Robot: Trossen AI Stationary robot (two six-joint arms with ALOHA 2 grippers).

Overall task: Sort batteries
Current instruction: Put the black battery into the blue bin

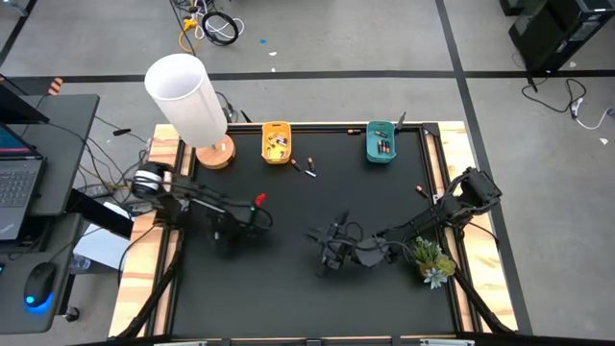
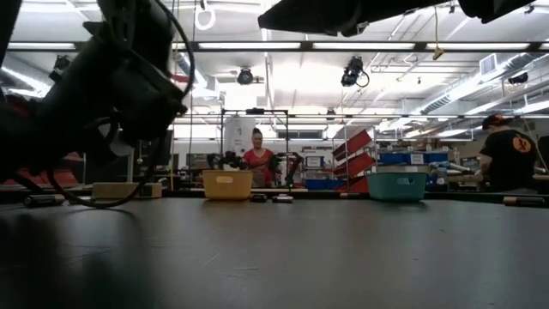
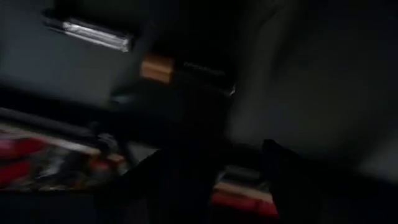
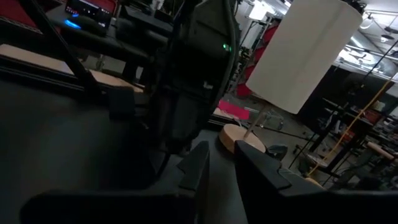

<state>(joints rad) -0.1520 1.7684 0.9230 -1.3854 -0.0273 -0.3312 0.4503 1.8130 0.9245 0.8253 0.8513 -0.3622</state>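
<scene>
The left end effector point(image 3: 236, 168) hung low over the dark surface point(image 1: 288, 288), released, its fingers point(image 3: 163, 186) apart with nothing between them. Just ahead of it, in its own wrist view, lay two batteries: one silver battery point(image 3: 93, 34) and one dark battery point(image 3: 183, 68) with a copper end. They were side by side and roughly parallel, with their long axes across the line of approach rather than along it. From above they read as the loose pair point(image 1: 304, 167), ahead of the left end effector point(image 1: 252, 210) on the way to the yellow bin point(image 1: 277, 142). That made the left arm the nearer one, by my judgement. The right end effector point(image 1: 332, 248) waited farther back near the middle of the surface, and its fingers point(image 4: 194, 167) were only narrowly parted and empty. Beyond the pair stood two bins, the yellow one and a teal bin point(image 1: 381, 142). Each held a few batteries, too small to count. A white lamp point(image 1: 187, 96) stood out past the yellow bin, and a small plant point(image 1: 430, 258) sat beside the right arm.
</scene>
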